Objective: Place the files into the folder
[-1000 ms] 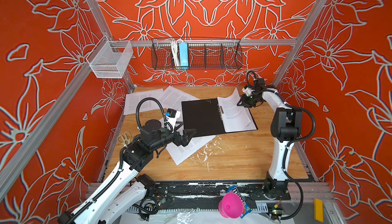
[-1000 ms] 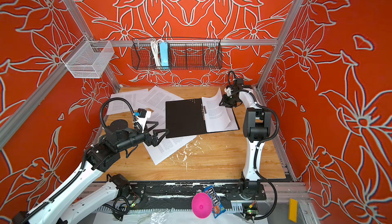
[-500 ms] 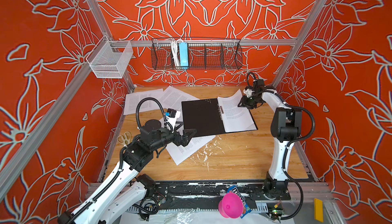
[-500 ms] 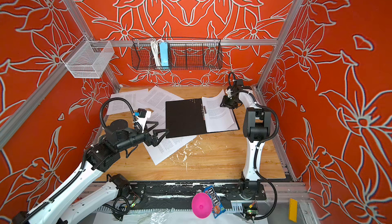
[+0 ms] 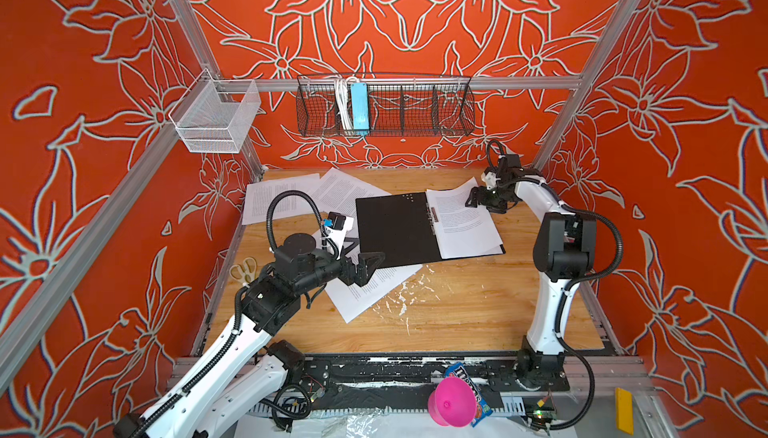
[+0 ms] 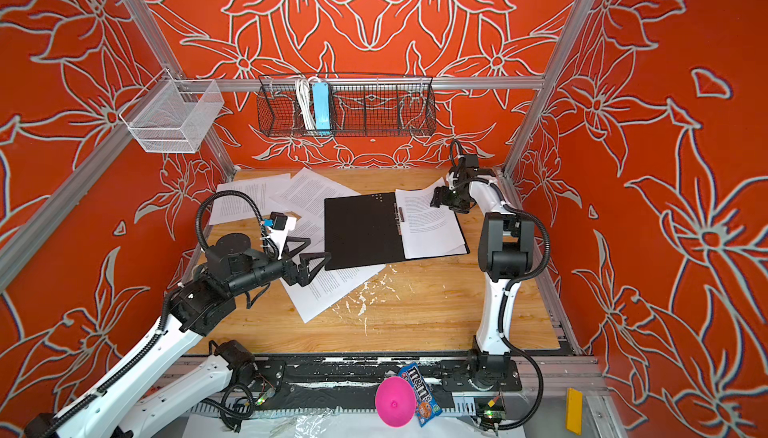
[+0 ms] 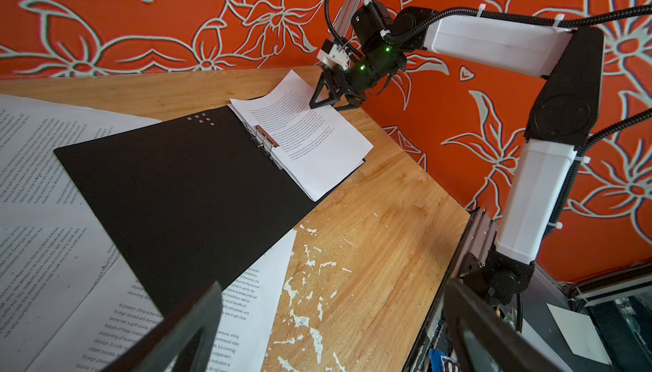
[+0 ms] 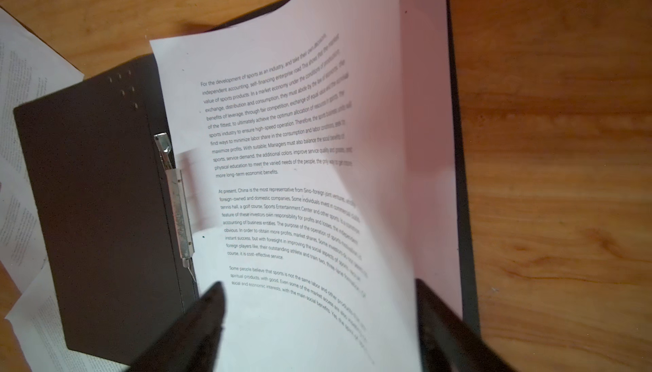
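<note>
The folder lies open mid-table, black inside up, its metal clip at the spine. Files rest on its right half; the top sheet bows upward at its far corner. My right gripper hangs open just over that corner, holding nothing. More files lie at the back left, and one sheet sits partly under the folder. My left gripper is open and empty by the folder's front left corner.
Scissors lie at the table's left edge. A black wire basket with a light-blue power strip and a white mesh basket hang on the walls. A pink bowl sits on the front rail. White flecks mark the wood.
My right gripper has opened and let go of the top sheet's far corner; the sheet has sunk lower onto the folder. The left arm has not moved.
</note>
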